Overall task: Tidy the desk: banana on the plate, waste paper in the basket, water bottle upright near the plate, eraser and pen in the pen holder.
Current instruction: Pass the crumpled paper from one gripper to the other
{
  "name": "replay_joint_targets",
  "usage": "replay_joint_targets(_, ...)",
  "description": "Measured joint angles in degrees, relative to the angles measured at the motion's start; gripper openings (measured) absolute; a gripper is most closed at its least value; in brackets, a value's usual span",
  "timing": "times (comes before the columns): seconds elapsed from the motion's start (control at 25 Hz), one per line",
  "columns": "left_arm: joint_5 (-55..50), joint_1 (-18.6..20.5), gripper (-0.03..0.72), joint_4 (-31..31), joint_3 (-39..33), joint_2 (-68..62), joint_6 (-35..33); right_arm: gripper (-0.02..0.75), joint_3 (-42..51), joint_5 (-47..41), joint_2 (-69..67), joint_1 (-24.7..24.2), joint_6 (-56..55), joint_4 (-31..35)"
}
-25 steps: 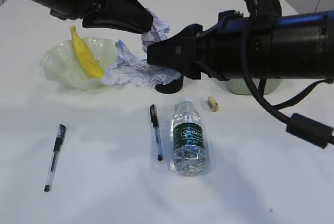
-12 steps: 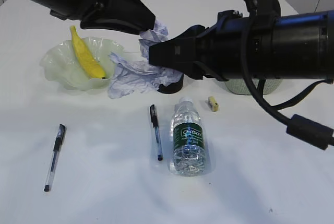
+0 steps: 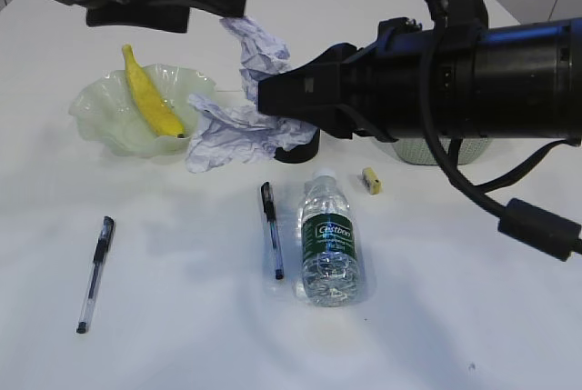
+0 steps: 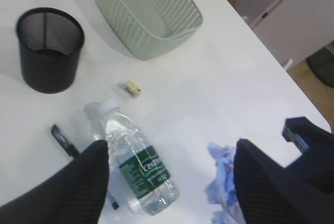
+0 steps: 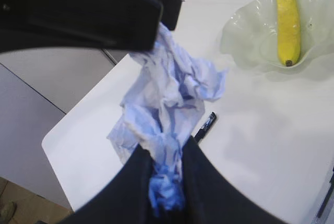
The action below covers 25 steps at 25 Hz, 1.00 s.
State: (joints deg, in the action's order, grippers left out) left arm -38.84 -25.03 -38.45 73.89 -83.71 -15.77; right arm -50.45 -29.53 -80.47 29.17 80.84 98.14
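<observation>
My right gripper (image 3: pixel 265 96) is shut on the waste paper (image 3: pixel 238 126), which hangs above the desk (image 3: pixel 182 335) beside the plate (image 3: pixel 98 115); the right wrist view shows the jaws (image 5: pixel 167 182) pinching the paper (image 5: pixel 169 93). My left gripper (image 3: pixel 229 1) is open and empty just above the paper's top end; its jaws (image 4: pixel 169 179) spread well away from the lying water bottle (image 4: pixel 136 169). The banana (image 3: pixel 150 99) lies on the plate. The bottle (image 3: pixel 327 245) lies on its side. The eraser (image 3: pixel 370 180) and two pens (image 3: pixel 272 229) (image 3: pixel 95 274) lie on the desk. The pen holder (image 4: pixel 49 49) and basket (image 4: pixel 146 12) stand at the back.
In the exterior view my right arm (image 3: pixel 455 81) covers most of the basket (image 3: pixel 427 150) and the pen holder (image 3: pixel 300 147). The desk's right edge (image 4: pixel 271 62) runs close to the basket. The banana (image 5: pixel 287 20) and plate (image 5: pixel 245 31) show in the right wrist view.
My left gripper has let go of the paper and lifted up and to the left. The paper now hangs from my right gripper alone, which has barely moved.
</observation>
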Motion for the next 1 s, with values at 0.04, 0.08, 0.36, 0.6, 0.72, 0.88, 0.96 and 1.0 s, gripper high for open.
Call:
replay_joint_targets(0.04,0.0,1.6,0.531,0.0,0.0,0.3,0.0,0.081,0.0,0.0,0.0,0.0,-0.4,0.0)
replay_joint_targets(0.08,-0.1,3.3,0.532,0.1,0.0,0.5,0.0,0.081,0.0,0.0,0.0,0.0,-0.6,0.0)
replay_joint_targets(0.36,-7.2,16.3,0.491,4.8,0.0,0.9,0.0,0.081,0.0,0.0,0.0,0.0,-2.3,0.0)
replay_joint_targets(0.6,-10.6,24.2,0.413,11.9,-1.0,1.7,0.9,0.081,0.0,0.7,0.0,0.0,-4.9,-1.0)
replay_joint_targets(0.72,-8.9,27.2,0.389,12.4,-3.4,3.8,2.4,0.081,0.0,0.9,0.0,0.0,-9.2,-5.1)
replay_joint_targets(0.88,-8.4,28.8,0.384,13.3,-6.5,6.8,2.7,0.081,0.0,0.9,-0.2,0.0,-20.2,-17.8)
replay_joint_targets(0.96,-9.6,29.0,0.384,14.1,-8.1,8.0,2.8,0.081,0.0,1.0,-0.4,0.0,-25.8,-25.9)
replay_joint_targets(1.0,-10.4,29.0,0.383,14.4,-9.0,8.6,2.8,0.081,0.0,1.2,-0.4,0.0,-29.0,-29.8)
